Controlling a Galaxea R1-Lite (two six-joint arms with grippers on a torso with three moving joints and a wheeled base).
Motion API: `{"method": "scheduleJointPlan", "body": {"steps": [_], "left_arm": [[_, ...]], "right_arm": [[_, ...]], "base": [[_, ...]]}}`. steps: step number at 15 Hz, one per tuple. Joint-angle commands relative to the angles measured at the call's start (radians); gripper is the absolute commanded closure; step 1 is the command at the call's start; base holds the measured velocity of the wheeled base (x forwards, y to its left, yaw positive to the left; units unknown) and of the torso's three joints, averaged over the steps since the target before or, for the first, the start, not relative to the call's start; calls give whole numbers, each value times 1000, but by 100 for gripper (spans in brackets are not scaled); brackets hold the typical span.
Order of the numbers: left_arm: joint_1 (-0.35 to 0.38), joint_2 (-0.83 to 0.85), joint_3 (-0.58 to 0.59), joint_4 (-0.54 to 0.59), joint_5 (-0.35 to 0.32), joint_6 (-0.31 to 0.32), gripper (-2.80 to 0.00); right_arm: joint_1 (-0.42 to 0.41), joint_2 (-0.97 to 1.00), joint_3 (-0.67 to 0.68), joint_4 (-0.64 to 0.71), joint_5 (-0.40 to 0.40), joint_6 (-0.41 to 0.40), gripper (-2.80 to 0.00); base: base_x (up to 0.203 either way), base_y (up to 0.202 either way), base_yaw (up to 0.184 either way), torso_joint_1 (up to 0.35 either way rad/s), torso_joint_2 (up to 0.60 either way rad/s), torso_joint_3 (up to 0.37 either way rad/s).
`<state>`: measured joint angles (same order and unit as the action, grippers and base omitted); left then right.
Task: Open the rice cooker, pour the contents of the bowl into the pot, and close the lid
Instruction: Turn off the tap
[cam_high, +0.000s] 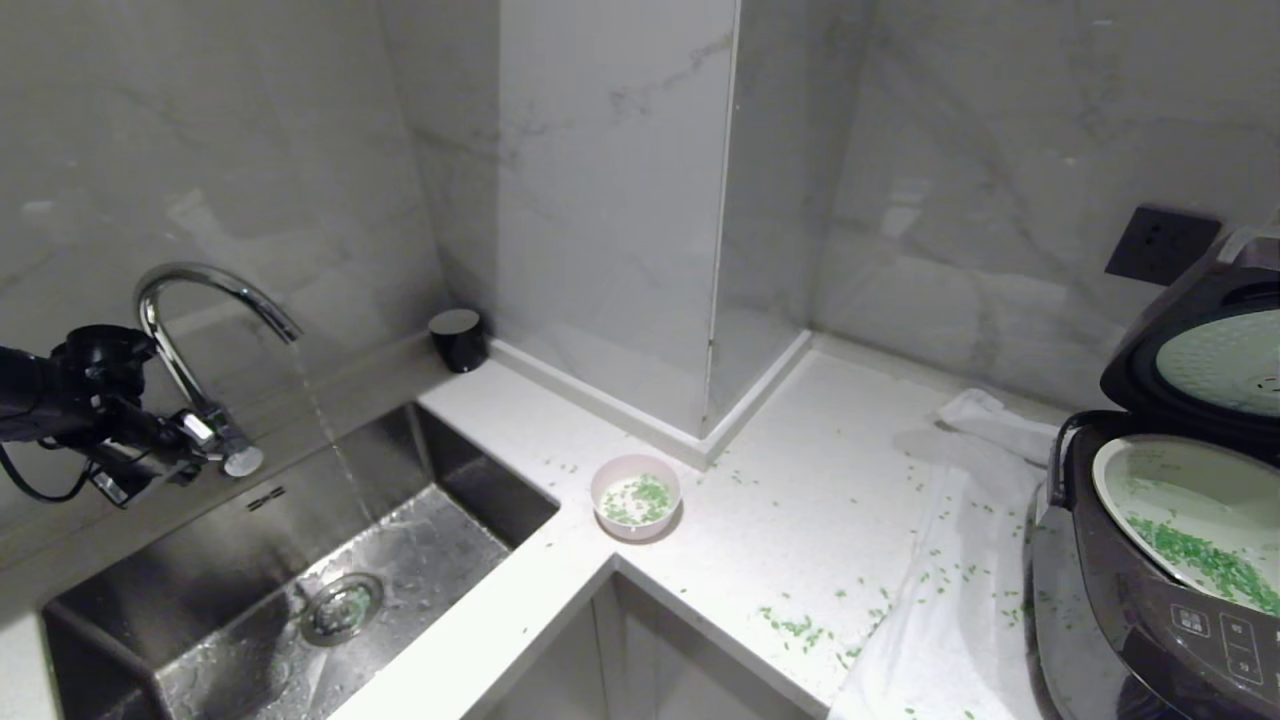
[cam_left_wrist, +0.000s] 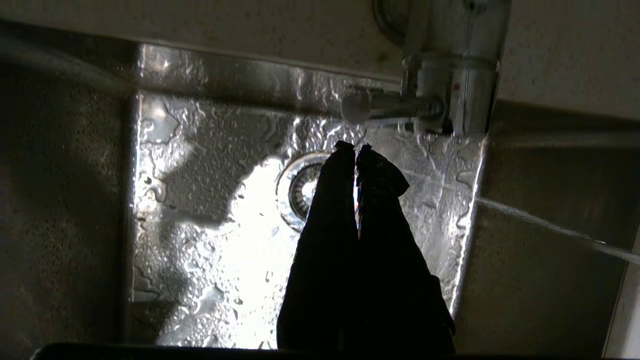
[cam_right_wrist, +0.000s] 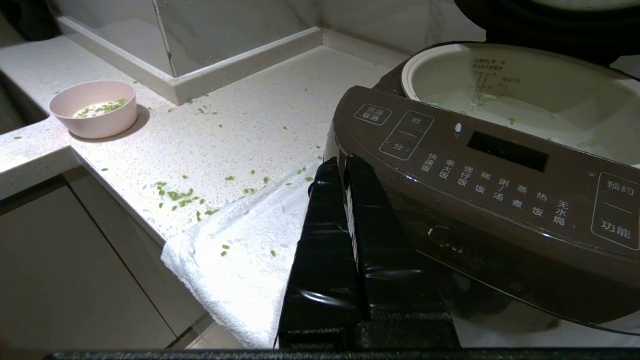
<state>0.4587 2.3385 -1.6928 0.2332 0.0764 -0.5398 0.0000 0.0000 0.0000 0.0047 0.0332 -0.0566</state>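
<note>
The dark brown rice cooker (cam_high: 1150, 610) stands at the right with its lid (cam_high: 1200, 340) hinged up. Its pale pot (cam_high: 1120, 480) holds green grain bits (cam_high: 1210, 560). On the counter corner sits the small pink bowl (cam_high: 636, 497), upright, with some green bits (cam_high: 645, 495) in it. It also shows in the right wrist view as the bowl (cam_right_wrist: 94, 107). My left gripper (cam_left_wrist: 355, 147) is shut and empty over the sink, just below the faucet lever (cam_left_wrist: 385, 107). My right gripper (cam_right_wrist: 342, 162) is shut and empty, in the air in front of the cooker.
Water runs from the chrome faucet (cam_high: 200, 290) into the steel sink (cam_high: 250, 560). A white towel (cam_high: 950, 600) lies under and beside the cooker. Loose green bits (cam_high: 795, 628) are scattered over counter and towel. A black cylinder (cam_high: 458, 338) stands by the wall.
</note>
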Motion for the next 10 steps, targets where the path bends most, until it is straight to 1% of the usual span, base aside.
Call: {"method": "scheduleJointPlan", "body": {"steps": [1, 3, 5, 6, 10], "left_arm": [[8, 16, -31, 0, 27, -8, 0], [6, 17, -45, 0, 33, -28, 0], [5, 29, -48, 0, 41, -29, 0], [5, 31, -57, 0, 56, -29, 0], [5, 36, -87, 0, 61, -34, 0]], "right_arm": [[0, 0, 2, 0, 1, 0, 0], [0, 0, 2, 0, 1, -2, 0], [0, 0, 2, 1, 1, -2, 0], [0, 0, 2, 0, 1, -2, 0], [0, 0, 2, 0, 1, -2, 0]], "base": [[0, 0, 0, 0, 0, 0], [0, 0, 0, 0, 0, 0], [0, 0, 0, 0, 0, 0], [0, 0, 0, 0, 0, 0], [0, 0, 0, 0, 0, 0]]}}
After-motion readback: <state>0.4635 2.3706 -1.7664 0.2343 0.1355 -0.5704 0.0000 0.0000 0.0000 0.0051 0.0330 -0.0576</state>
